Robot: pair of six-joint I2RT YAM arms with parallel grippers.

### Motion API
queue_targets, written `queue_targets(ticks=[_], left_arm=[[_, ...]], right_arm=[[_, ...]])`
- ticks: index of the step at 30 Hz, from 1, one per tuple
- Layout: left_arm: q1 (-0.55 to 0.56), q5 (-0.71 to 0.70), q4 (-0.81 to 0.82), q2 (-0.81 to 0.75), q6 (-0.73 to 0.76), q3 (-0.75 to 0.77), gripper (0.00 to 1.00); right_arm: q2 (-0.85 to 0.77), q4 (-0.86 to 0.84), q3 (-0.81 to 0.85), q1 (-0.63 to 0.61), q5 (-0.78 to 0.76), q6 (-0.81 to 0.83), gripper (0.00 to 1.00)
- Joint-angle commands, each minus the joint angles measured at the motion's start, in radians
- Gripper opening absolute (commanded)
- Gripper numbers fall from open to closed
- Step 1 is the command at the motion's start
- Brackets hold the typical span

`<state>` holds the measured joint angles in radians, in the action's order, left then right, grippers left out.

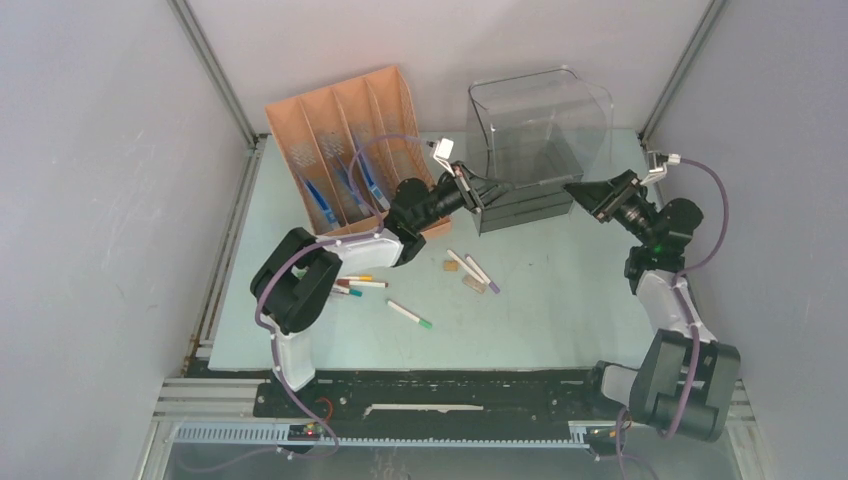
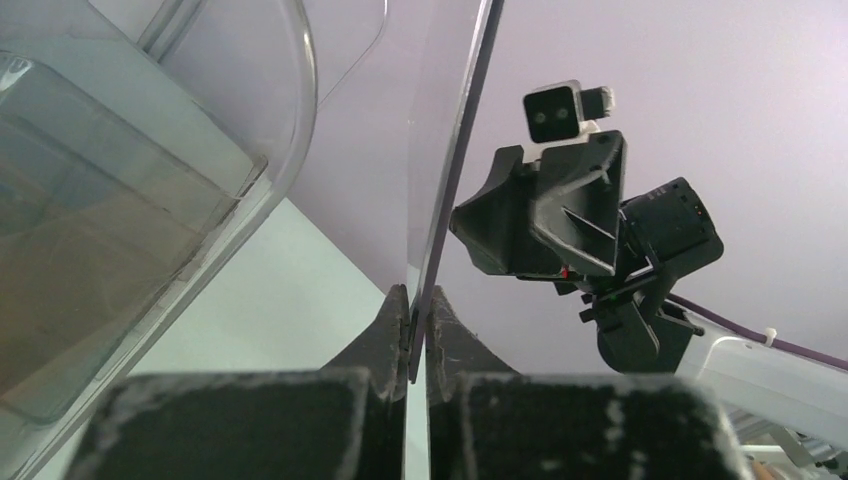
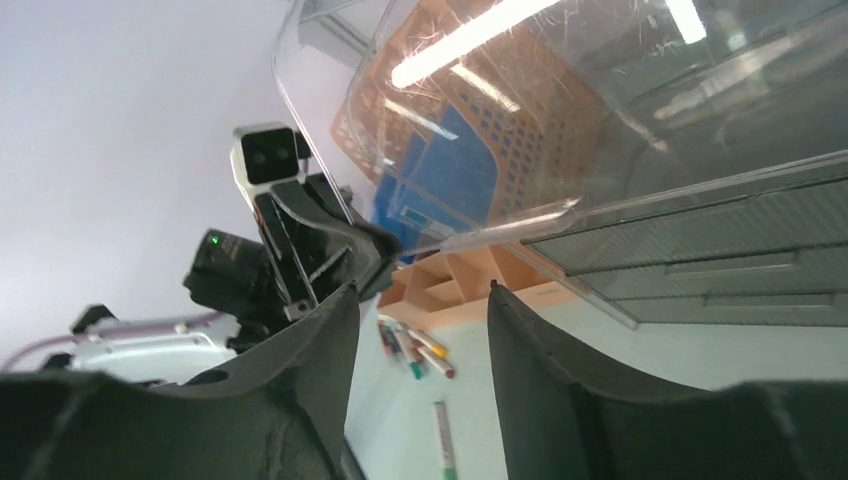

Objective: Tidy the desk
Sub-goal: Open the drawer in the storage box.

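The desk point(image 1: 570, 310) is a pale mint-green top. A clear plastic drawer box point(image 1: 535, 120) stands at its back middle. My left gripper point(image 1: 477, 191) is at the box's left side, shut on a thin clear wall point(image 2: 455, 180) of the box, with the fingertips point(image 2: 398, 310) pinching its edge. My right gripper point(image 1: 582, 192) hangs just off the box's right side, open, with nothing between its fingers point(image 3: 325, 330). The left wrist view shows the right gripper point(image 2: 540, 215) beyond the clear wall. In the right wrist view the box point(image 3: 620, 150) fills the upper right.
An orange divided file holder point(image 1: 345, 150) with blue items stands at the back left. Several markers point(image 1: 358, 285) lie near the left arm, one green-tipped point(image 1: 409, 314), two more point(image 1: 478, 270) mid-desk beside small brown blocks point(image 1: 452, 266). Grey walls enclose the sides.
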<state>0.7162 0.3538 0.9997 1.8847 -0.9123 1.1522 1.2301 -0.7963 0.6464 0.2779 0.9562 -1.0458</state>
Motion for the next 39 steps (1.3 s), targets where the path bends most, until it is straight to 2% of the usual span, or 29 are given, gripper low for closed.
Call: queue_targets(ticks=[1, 5, 12, 15, 18, 23, 32, 37, 39], left_arm=[[-0.040, 0.039, 0.035, -0.090, -0.046, -0.013, 0.00], [-0.053, 0.069, 0.040, -0.124, -0.046, -0.034, 0.00], [-0.073, 0.138, 0.056, -0.173, -0.067, -0.068, 0.00], [-0.078, 0.167, 0.062, -0.199, -0.076, -0.082, 0.00], [-0.082, 0.186, 0.066, -0.221, -0.083, -0.092, 0.00], [-0.092, 0.214, 0.075, -0.242, -0.101, -0.097, 0.00], [-0.101, 0.238, 0.101, -0.251, -0.127, -0.090, 0.00], [-0.104, 0.247, 0.108, -0.248, -0.138, -0.084, 0.00], [-0.106, 0.246, 0.111, -0.248, -0.143, -0.084, 0.00]], right_arm=[[-0.101, 0.136, 0.002, 0.058, 0.099, 0.231, 0.61], [-0.151, 0.192, 0.002, 0.135, 0.180, 0.302, 0.66], [-0.105, 0.097, 0.038, 0.268, 0.319, 0.296, 0.74], [-0.070, 0.119, 0.083, 0.268, 0.352, 0.315, 0.75], [-0.042, 0.113, 0.123, 0.252, 0.344, 0.310, 0.83], [-0.003, 0.134, 0.194, 0.197, 0.322, 0.318, 0.87], [0.052, 0.289, 0.284, 0.153, 0.244, 0.379, 0.87], [0.064, 0.221, 0.308, 0.135, 0.249, 0.314, 0.84], [0.073, 0.164, 0.309, 0.127, 0.244, 0.252, 0.79]])
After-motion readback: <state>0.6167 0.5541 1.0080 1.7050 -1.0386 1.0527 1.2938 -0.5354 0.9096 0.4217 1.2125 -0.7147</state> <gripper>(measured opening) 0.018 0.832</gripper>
